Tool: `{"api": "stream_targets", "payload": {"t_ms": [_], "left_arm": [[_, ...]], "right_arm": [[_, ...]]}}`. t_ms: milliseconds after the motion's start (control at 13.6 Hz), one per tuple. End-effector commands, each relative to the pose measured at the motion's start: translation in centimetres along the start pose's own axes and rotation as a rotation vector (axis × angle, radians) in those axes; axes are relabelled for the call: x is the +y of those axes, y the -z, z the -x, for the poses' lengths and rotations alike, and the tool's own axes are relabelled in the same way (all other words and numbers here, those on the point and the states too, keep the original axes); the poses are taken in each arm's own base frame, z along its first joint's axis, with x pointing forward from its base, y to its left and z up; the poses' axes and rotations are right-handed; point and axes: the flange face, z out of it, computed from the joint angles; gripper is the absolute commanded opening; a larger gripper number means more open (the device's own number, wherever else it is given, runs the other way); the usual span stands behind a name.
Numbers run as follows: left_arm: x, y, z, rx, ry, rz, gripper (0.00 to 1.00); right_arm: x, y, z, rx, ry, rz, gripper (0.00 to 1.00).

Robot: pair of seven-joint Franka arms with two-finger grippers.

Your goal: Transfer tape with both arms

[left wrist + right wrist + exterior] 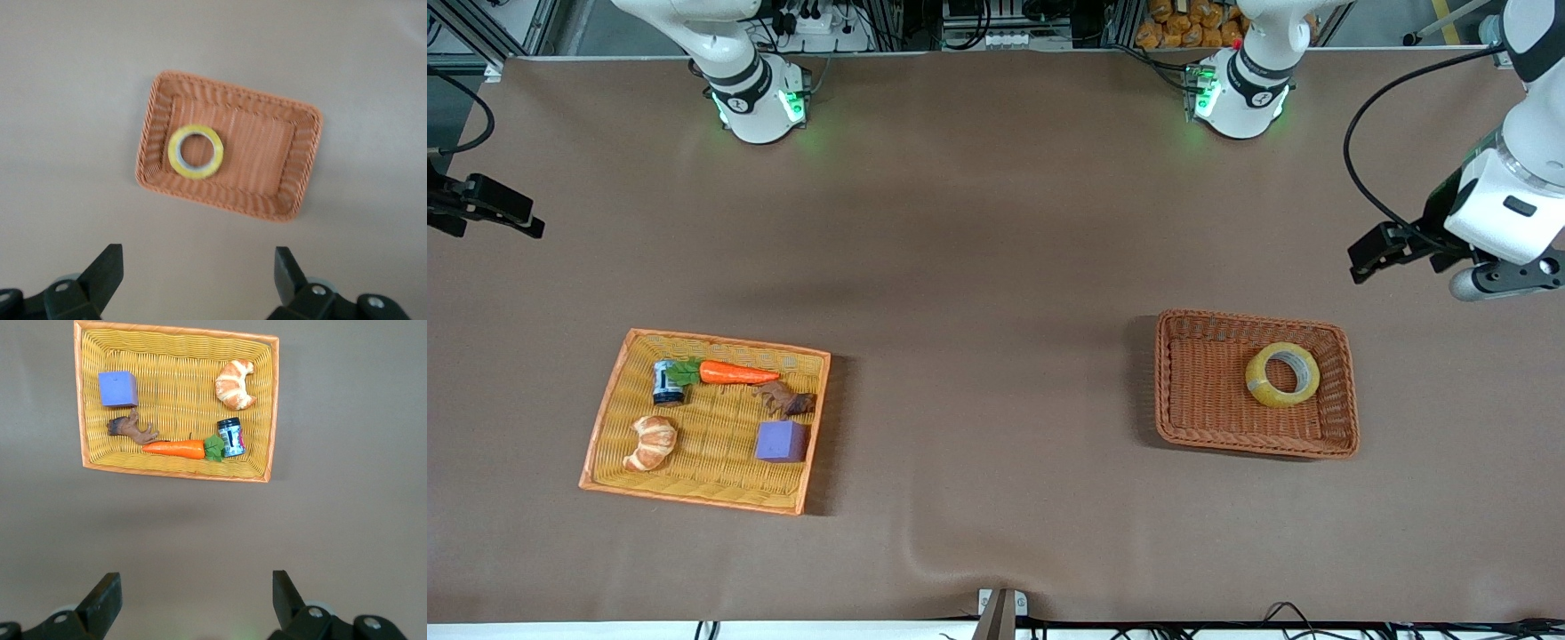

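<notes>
My right gripper (480, 209) is barely in the front view, a black shape cut off at the edge of the frame over the bare table at my right arm's end. Its own wrist view settles the state: right gripper (193, 600), fingers (103, 600) spread wide apart, nothing between them, only the tips showing and the rest cropped away.

Below and ahead of that gripper sits the yellow basket (177, 340), all four rims in sight. Inside it: a purple cube (118, 388), a brown figure (133, 429) I can't make out properly, a carrot (175, 448), a small dark jar (231, 437) with a label too small to read, and a croissant (235, 384). Open brown table (978, 267) runs wide between the two baskets, nothing standing on it.

Over at my left arm's end, the orange basket (1343, 391) lies flat, with free table on every side of it. The tape (1282, 374) lies flat in it, hole up, toward the end of the basket closer to my left arm's end of the table.

My left gripper (1485, 276) hangs up in the air, over the open table, partly hidden under its own white wrist. From its wrist view, left gripper (197, 283), fingers (107, 270) stand wide apart and empty, and the tape (195, 151) lies well apart from them, down in the orange basket (303, 167), roughly in line with the gap.
</notes>
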Motion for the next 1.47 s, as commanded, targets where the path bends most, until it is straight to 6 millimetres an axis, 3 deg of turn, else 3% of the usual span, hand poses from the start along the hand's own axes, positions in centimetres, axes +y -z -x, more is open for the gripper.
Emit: {"api": "stream_targets", "payload": {"t_ms": [0,367,588,661,1395], "left_arm": [[0.3,0.8,0.9,-0.033,0.020,0.020,1.00],[-0.1,1.3,1.8,-0.056,0.014,0.005,1.00],[-0.6,1.7,1.2,-0.011,0.024,0.018,1.00],[0.5,1.9,1.5,0.005,0.003,0.009,1.00],[-0.2,1.9,1.1,0.006,-0.010,-0.004,1.00]], "right_arm": [[-0.2,1.0,0.2,0.012,0.001,0.004,1.00],[-0.5,1.3,0.3,0.015,0.000,0.001,1.00],[-0.5,1.3,0.3,0.014,0.002,-0.002,1.00],[-0.5,1.3,0.3,0.014,0.002,-0.004,1.00],[-0.5,1.0,0.2,0.008,0.005,-0.004,1.00]]}}
